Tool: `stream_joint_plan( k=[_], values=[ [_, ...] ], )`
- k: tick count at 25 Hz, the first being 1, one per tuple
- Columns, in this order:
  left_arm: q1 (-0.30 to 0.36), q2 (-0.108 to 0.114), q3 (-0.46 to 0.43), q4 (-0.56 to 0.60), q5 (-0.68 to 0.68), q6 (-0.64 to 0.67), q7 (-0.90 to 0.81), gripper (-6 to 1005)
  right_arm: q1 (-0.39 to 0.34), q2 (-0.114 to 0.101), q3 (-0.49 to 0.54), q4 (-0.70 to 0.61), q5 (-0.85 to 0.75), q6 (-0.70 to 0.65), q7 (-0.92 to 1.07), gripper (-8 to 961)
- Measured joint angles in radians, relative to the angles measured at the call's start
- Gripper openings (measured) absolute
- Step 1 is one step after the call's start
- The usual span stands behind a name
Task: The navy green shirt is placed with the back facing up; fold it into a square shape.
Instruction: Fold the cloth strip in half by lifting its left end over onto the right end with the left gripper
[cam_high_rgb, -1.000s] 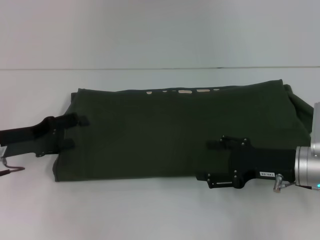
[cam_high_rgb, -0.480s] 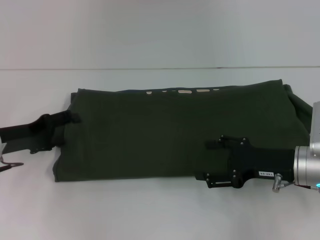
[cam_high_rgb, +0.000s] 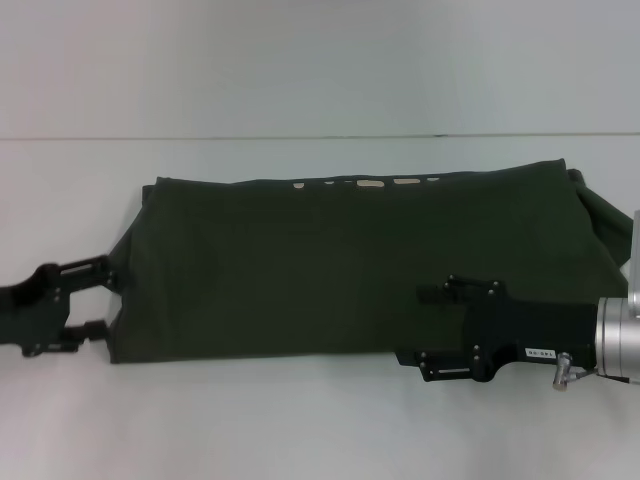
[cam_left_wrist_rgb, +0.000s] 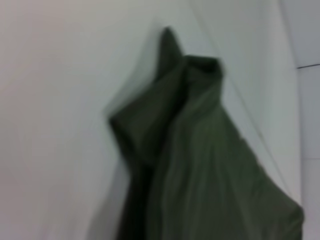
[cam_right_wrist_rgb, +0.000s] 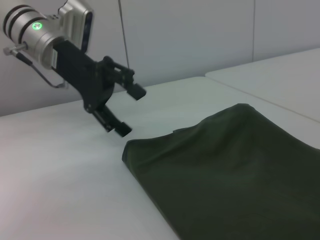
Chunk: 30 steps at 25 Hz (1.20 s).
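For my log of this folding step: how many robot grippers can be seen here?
2. The left gripper is open just off the left end of the dark olive-green cloth shirt; the right gripper is open over the shirt's near right edge.

The place looked like a robot test lab or a data-collection bay rather than a home. A broad, plain white worktop (cam_high_rgb: 300, 420) filled the head view and ran back to a bare pale wall (cam_high_rgb: 320, 60) — no furniture, pictures or household clutter showed anywhere. In the right wrist view the same white surface met tall, flat wall panels (cam_right_wrist_rgb: 190, 35) divided by thin vertical seams, and a second white surface (cam_right_wrist_rgb: 280, 75) sat just beyond a narrow gap. The only thing laid out was a single dark green shirt (cam_high_rgb: 350, 265), spread on the worktop between two black-and-silver robot arms — a staged, stripped-down set-up.
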Motion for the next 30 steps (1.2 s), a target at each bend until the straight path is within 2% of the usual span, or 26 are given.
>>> stream_joint_plan(
  k=[15,21,30],
  values=[
    [0.021,-0.011,0.007,-0.020,0.042,-0.027,-0.084,948,-0.004,-0.001,0.008,-0.001,0.005,0.000,0.000,930],
    [0.016,-0.008,-0.031,-0.051,-0.010,-0.022,-0.074,948,-0.003,0.000,0.007,-0.001,0.005,0.008,0.000,931],
    [-0.019,0.000,-0.009,-0.163,-0.009,-0.130,-0.028,948,0.000,0.002,0.003,-0.001,0.005,0.010,0.000,931]
  ],
)
